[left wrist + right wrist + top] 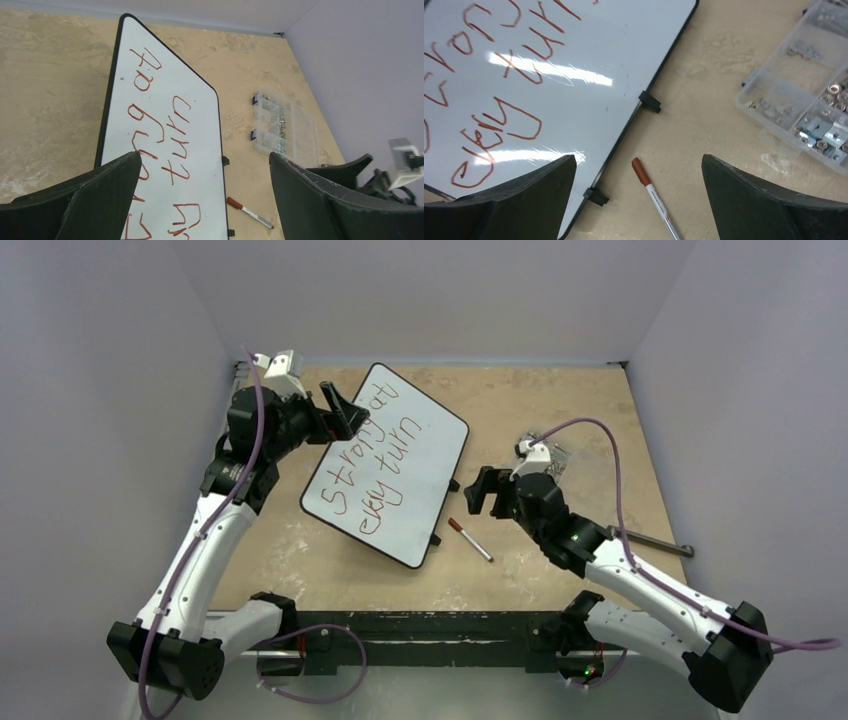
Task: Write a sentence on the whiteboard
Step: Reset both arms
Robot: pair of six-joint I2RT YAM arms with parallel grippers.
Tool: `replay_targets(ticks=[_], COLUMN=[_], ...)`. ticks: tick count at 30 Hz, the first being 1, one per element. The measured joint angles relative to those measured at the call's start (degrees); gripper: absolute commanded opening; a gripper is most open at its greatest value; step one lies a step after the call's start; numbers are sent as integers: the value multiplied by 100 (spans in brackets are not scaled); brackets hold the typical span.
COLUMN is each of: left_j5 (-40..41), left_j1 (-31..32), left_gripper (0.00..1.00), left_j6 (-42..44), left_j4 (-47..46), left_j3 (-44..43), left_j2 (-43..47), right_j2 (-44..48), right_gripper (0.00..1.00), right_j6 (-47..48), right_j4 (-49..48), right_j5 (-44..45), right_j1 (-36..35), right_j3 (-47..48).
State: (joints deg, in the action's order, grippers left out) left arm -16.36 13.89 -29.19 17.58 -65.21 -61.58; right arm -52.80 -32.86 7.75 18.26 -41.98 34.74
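Note:
The whiteboard (436,452) lies tilted on the tan table, with black feet along its right rim. The sentence (372,455) runs across it in two slanted reddish-brown lines; it also shows in the left wrist view (165,125) and the right wrist view (499,120). My left gripper (348,414) hovers open over the board's upper left edge, holding nothing (205,156). My right gripper (483,492) stands open just right of the board. Between its fingers nothing is held (639,157). A red-capped marker pen (656,197) lies on the table below it, beside the whiteboard (614,50).
A clear plastic box of metal bits (282,127) sits right of the board, partly hidden behind the right arm in the top view (557,454). A thin metal rod (650,540) lies near the table's right edge. Purple walls close in on three sides.

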Motion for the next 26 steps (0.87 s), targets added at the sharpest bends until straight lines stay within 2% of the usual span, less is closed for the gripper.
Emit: replay_targets(ticks=[9,21,26], left_j5=[848,1445,1491], left_j1=[0,0,0], left_gripper=[100,100,100], left_j6=[651,1104,1143], left_j4=[192,321,334], left_j3=[-28,-42,-57], left_j2=[317,629,645], right_j2=[470,2000,2214], right_gripper=[99,99,99], right_j6=[754,984,933], right_j4=[-225,-219,-199], right_j5=[352,584,691], right_j1=[0,0,0], right_j3=[726,435,365])
